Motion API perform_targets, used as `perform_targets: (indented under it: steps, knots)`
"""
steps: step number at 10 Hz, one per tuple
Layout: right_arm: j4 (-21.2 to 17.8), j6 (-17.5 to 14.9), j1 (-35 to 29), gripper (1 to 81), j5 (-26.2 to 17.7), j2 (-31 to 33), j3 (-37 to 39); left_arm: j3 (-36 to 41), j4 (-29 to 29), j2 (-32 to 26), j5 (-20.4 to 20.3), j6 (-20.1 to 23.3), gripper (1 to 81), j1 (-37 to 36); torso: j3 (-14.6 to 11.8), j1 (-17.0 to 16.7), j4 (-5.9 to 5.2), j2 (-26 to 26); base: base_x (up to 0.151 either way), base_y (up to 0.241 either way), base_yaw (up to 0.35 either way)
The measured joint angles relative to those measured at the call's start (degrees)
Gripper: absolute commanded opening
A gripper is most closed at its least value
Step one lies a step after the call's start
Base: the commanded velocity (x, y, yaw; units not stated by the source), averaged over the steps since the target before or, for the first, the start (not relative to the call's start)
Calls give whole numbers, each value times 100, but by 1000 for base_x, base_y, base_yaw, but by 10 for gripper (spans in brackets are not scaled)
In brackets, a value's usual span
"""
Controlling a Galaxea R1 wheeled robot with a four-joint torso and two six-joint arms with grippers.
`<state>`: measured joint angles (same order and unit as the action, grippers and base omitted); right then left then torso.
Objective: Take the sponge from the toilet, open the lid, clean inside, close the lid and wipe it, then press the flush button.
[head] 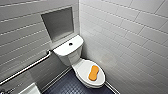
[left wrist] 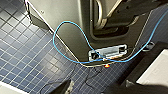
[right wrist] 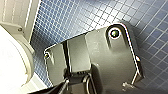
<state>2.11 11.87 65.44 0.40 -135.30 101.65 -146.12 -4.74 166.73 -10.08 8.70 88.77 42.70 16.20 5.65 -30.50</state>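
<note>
Left tool [left wrist: 62, 88] and right tool [right wrist: 65, 85]: apart or together, I cannot tell; both seem parked low over the blue floor [left wrist: 22, 50]. Orange sponge [head: 93, 72] lies flat on the toilet's [head: 68, 48] closed lid [head: 83, 69], free for grasping.

- The sponge [head: 93, 72] is showing plain orange against the lid [head: 84, 65], which is gleaming white.
- The toilet [head: 67, 51] is shining glossy white all over, with a dark button [head: 70, 44] on its top.
- The walls [head: 130, 32] are showing pale grey-white tiles in long rows, with darker grout lines.
- The niche [head: 58, 23] is looking a flatter, darker grey.
- The rail [head: 27, 67] is glinting silver.
- The floor [left wrist: 22, 50] is showing small dark blue squares in a grid of pale grout.
- A cable [left wrist: 67, 22] is looping bright blue, and a small light [left wrist: 107, 66] is glowing orange-red.
</note>
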Motion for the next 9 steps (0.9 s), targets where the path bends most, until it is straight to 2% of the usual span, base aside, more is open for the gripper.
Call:
perform_targets:
  steps: [4, 9]
  knots:
    - [-121, 20, -530, 811, -150, -22, 0, -38, 0, 107, 13, 2, 811, 4, 4, 542, 0, -867, 0, 0, 0]
    - [-145, 129, -758, 811, -188, -50, -49, -68, -5, 205, 44, 2, 811, 122, 48, 1193, 2, -1904, 0, 0, 0]
